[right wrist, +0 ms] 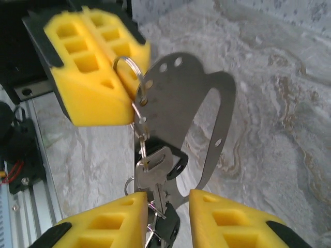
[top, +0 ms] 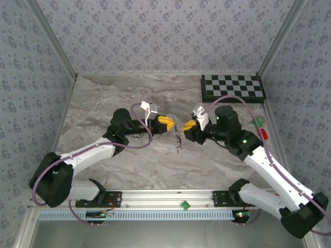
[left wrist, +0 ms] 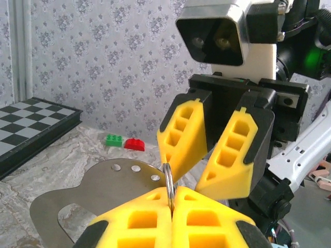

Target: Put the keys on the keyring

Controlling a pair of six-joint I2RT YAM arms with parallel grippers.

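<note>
The left claw (left wrist: 171,206) is pinched shut on the keyring (left wrist: 168,178), holding it up between the two arms. The keys (right wrist: 155,168) hang below the ring beside a flat metal plate (right wrist: 207,98), and the right claw (right wrist: 166,199) stands partly open a little to the right of the bunch. To do this well, the right claw should probably close on one key head only, clear of the plate. The left should hold the ring level so nothing swings or twists.
</note>
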